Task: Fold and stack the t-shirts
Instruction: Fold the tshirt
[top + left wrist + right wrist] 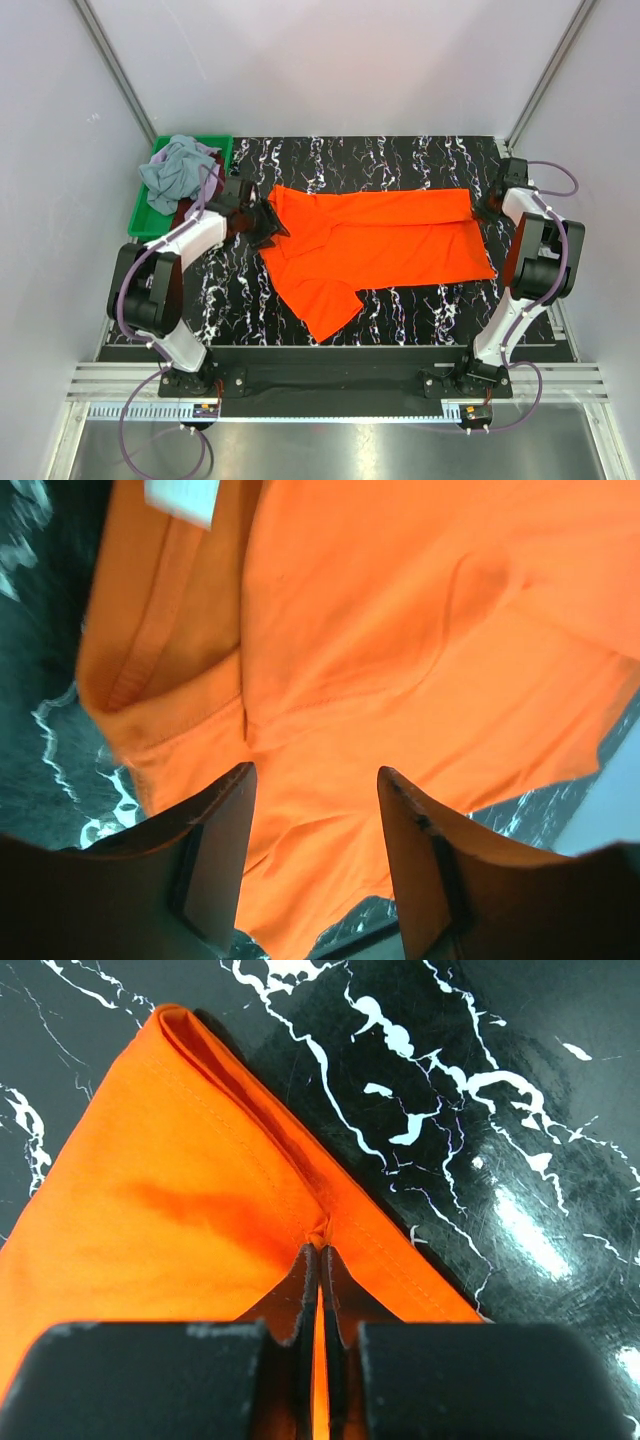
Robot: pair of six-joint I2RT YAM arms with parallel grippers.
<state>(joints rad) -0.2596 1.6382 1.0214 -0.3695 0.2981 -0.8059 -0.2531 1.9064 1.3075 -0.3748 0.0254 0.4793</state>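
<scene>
A bright orange-red t-shirt (380,240) lies spread across the black marbled table, with one sleeve reaching toward the near edge. My left gripper (265,222) is at the shirt's left, collar end. In the left wrist view it (316,780) is open, with its jaws wide apart just above the orange cloth (400,630), and the white neck label (185,498) shows at the top. My right gripper (488,208) is at the shirt's far right corner. In the right wrist view it (320,1250) is shut on the hem of the orange cloth (170,1190).
A green plastic bin (143,222) stands at the back left, just behind my left arm. It holds a crumpled grey-blue shirt (175,172) on top of other cloth. Grey walls close in both sides, and a metal rail runs along the near edge.
</scene>
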